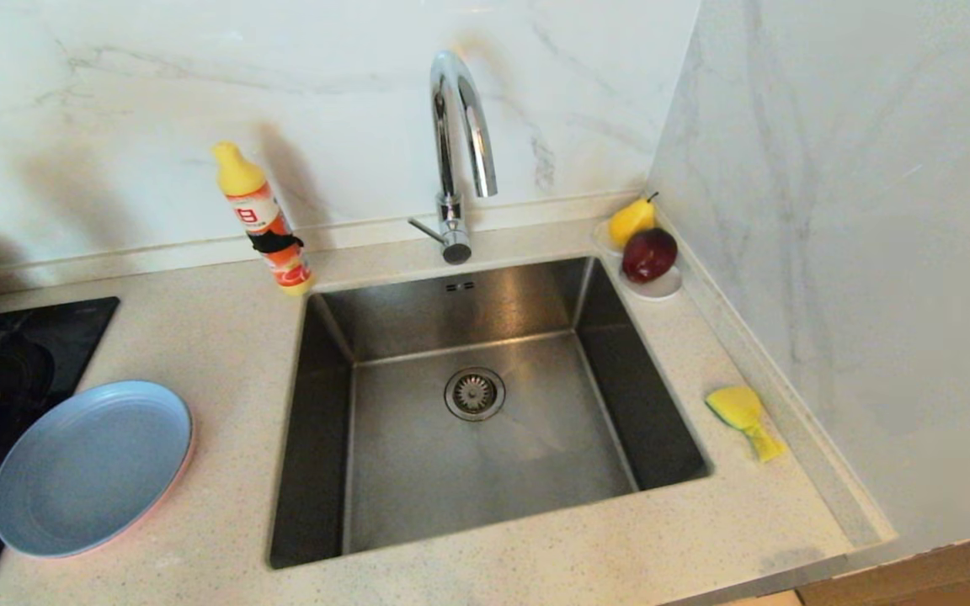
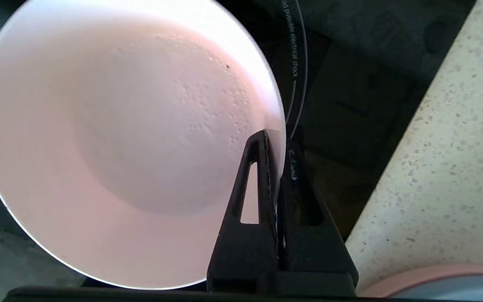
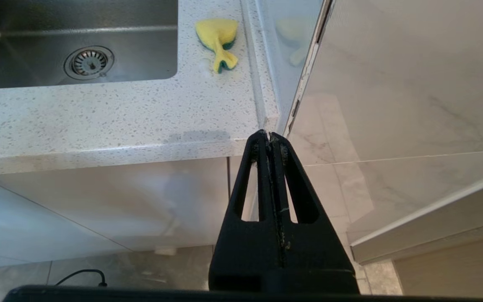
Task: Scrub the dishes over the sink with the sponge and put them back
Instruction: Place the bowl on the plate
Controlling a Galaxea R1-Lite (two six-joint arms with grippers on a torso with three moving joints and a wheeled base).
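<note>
Pale pink bowl (image 2: 128,147) sits over the black hob (image 2: 350,105), its rim pinched between the fingers of the left claw (image 2: 276,142), one finger inside and one outside. Just beside that claw lies the grey-blue plate (image 1: 89,467) on the desk (image 1: 224,337). Well apart, past the sink (image 1: 485,404), rests the sponge (image 1: 744,418). Right claw (image 3: 271,138) hangs shut and empty, higher than the desk top.
</note>
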